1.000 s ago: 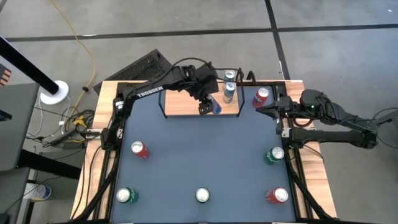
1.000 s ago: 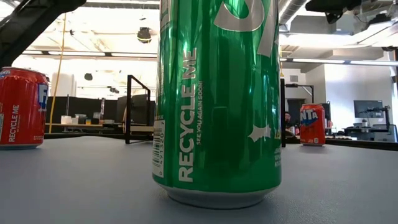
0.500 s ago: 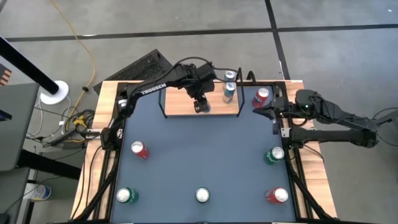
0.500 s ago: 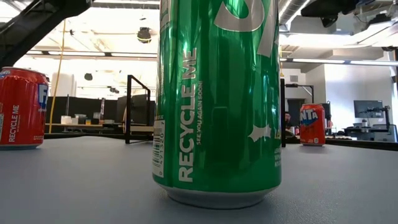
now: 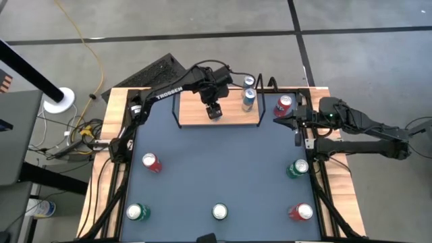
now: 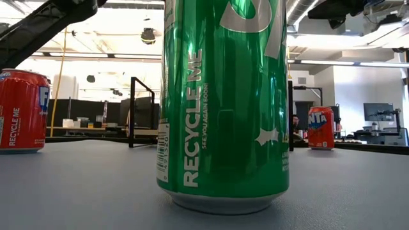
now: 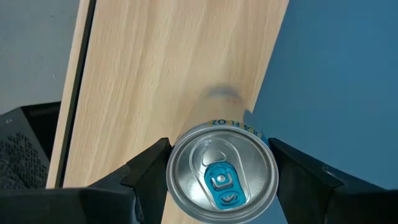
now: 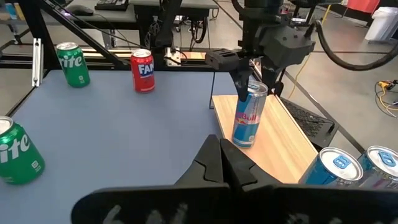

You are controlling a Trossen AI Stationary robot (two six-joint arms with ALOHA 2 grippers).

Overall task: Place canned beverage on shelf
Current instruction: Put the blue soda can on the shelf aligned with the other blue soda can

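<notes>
A slim blue-and-silver canned beverage point(image 8: 249, 119) stands over the near edge of the shelf point(image 5: 192, 115), a light-wood board with black wire ends at the table's far middle. My left gripper point(image 5: 214, 111) is shut on the can from above. The left wrist view looks down on the can's silver top point(image 7: 222, 174), with wood point(image 7: 168, 74) under it. Two more blue cans point(image 5: 248, 100) stand at the shelf's right end. At the table's right edge my right gripper point(image 8: 222, 163) waits, shut and holding nothing. My left gripper pinches the can's upper side wall point(image 8: 252, 93), just under the rim, between its two fingers point(image 7: 149, 169), one on each side. The fingers point steeply down from above. The can stands nearly upright with its bottom point(image 8: 244, 143) at the board; whether it rests there I cannot tell.
Several red and green cans stand on the blue-grey tabletop point(image 5: 216, 162): a red one point(image 5: 283, 104) beside the shelf's right end, others along the left, near and right edges. A green can point(image 6: 223, 102) fills the low view. The table's middle is bare.
My left gripper has carried the can toward the table's left along the shelf, sinking a little and tipping to point more steeply down. The can, slanted a second ago, now stands nearly upright over the board.
</notes>
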